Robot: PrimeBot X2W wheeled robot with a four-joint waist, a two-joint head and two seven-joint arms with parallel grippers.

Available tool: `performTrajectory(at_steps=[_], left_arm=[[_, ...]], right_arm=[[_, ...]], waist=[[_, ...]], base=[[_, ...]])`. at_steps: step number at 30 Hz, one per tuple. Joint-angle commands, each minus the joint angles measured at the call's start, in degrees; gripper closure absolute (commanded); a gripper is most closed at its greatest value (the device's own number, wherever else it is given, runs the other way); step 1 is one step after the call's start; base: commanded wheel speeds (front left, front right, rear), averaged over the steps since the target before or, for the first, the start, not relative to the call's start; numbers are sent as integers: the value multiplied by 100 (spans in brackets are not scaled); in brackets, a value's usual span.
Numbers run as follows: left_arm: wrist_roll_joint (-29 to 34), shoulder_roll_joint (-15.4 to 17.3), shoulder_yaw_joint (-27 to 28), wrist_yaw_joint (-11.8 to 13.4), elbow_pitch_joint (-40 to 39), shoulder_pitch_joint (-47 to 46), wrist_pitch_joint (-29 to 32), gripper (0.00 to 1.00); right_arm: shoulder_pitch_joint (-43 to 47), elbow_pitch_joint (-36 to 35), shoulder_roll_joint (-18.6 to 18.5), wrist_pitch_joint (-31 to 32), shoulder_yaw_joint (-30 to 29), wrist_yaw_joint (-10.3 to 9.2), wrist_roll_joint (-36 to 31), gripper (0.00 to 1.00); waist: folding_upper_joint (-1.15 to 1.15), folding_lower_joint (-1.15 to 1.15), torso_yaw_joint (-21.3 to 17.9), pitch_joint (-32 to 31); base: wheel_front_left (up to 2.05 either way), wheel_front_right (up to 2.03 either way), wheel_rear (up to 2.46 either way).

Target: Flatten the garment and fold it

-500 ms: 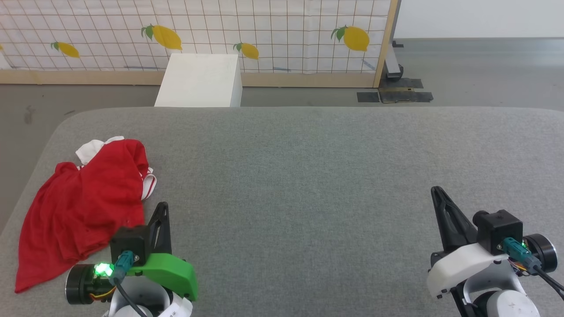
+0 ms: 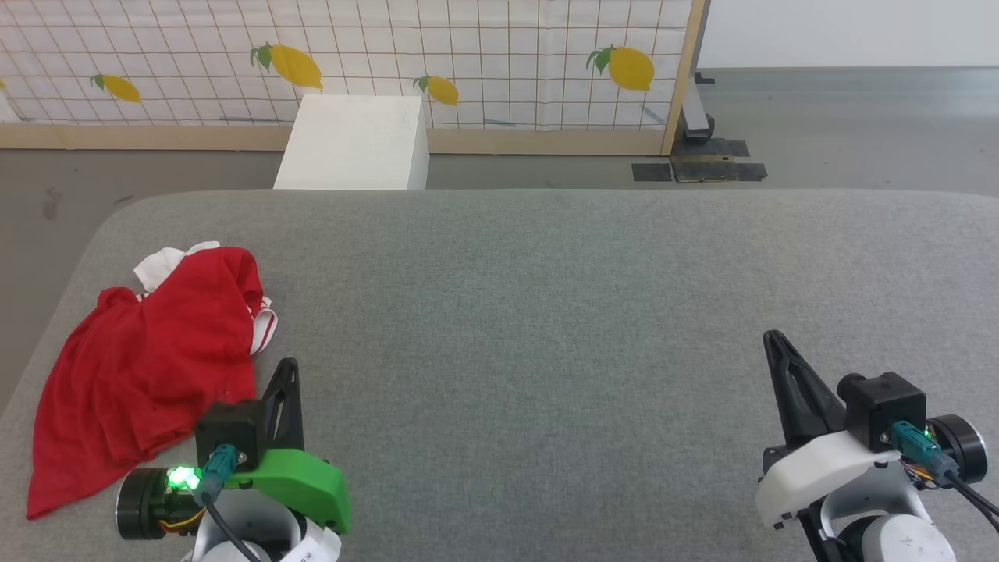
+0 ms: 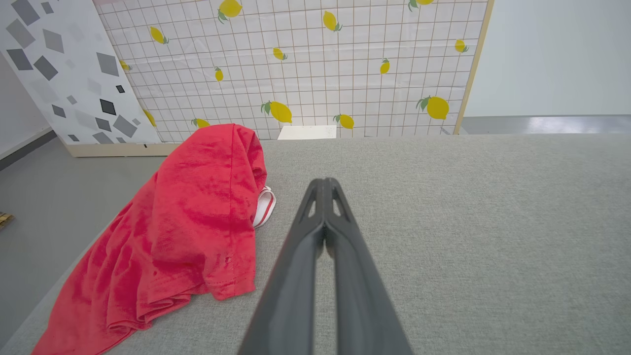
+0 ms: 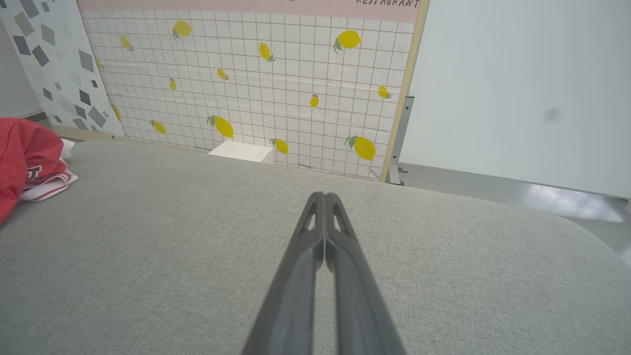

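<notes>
The garment (image 2: 148, 367) is a red T-shirt lying crumpled in a heap near the left edge of the grey padded table (image 2: 546, 312), white sleeves with red stripes poking out at its far side. My left gripper (image 2: 287, 367) sits just right of the heap, shut and empty, not touching the cloth. In the left wrist view the garment (image 3: 192, 236) lies left of my gripper (image 3: 324, 185), whose fingers are pressed together. My right gripper (image 2: 773, 339) rests at the lower right, far from the shirt, shut and empty. The right wrist view shows my gripper (image 4: 324, 197) and the garment (image 4: 24, 162) at the far left edge.
A white box (image 2: 355, 144) stands on the floor beyond the table's far edge. Behind it a lemon-print gridded screen (image 2: 468, 55) with a wooden frame lines the wall. The table's left edge runs close beside the shirt.
</notes>
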Motion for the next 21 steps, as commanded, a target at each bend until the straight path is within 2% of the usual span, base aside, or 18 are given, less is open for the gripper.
performTrajectory(at_steps=[1,2,21], left_arm=[[72,-22,18,-6,-14,5,8,100],[0,1,-1,0,1,0,0,0],[-134,-2,-191,98,136,-12,-175,0]], right_arm=[[87,-31,13,1,8,-9,-37,100],[0,1,0,0,0,0,1,0],[89,131,0,-187,-85,-1,253,0]], waist=[[0,0,0,0],[0,0,0,0],[0,0,0,-1]], base=[[0,0,0],[0,0,0],[0,0,0]])
